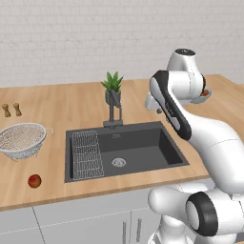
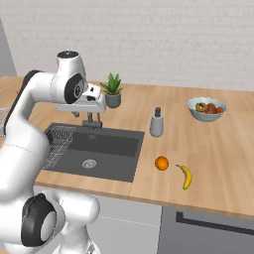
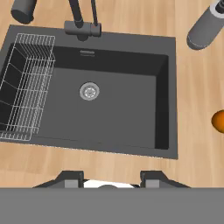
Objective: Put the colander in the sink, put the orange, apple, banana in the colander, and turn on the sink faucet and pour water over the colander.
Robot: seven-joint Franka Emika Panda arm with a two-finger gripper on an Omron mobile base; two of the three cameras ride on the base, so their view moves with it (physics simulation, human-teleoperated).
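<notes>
From the left base view, the colander (image 1: pixel 21 139) sat on the table (image 1: pixel 71 102) well left of the sink (image 1: pixel 138 143), rim up, with the apple (image 1: pixel 34 181) nearer the front edge below it. I judged the mesh bowl light and springy (thin wire gives under a hard pinch), so the stiff metal rim or a small handle looked the place to grip. My tool was hidden behind my own forearm above the sink's right side. The wire rack (image 1: pixel 87 155) filled the left part of the basin, the faucet (image 1: pixel 113 110) stood at the back rim with a potted plant (image 1: pixel 112 87) just behind it, and two small shakers (image 1: pixel 11 109) stood far left.

From the right base view, my tool (image 2: pixel 89 116) hung above the sink's back edge near the faucet; I could not tell whether its fingers were parted or closed. The orange (image 2: pixel 161 163) and banana (image 2: pixel 185 176) lay near each other on the table right of the sink, both firm and smooth, the orange likely to roll. A soap bottle (image 2: pixel 157 123) and a fruit bowl (image 2: pixel 206 109) stood further back.

From the hand view, I looked down into the basin past its drain (image 3: pixel 89 91). The room right of the rack seemed the open spot for the colander, with the front table edge close.
</notes>
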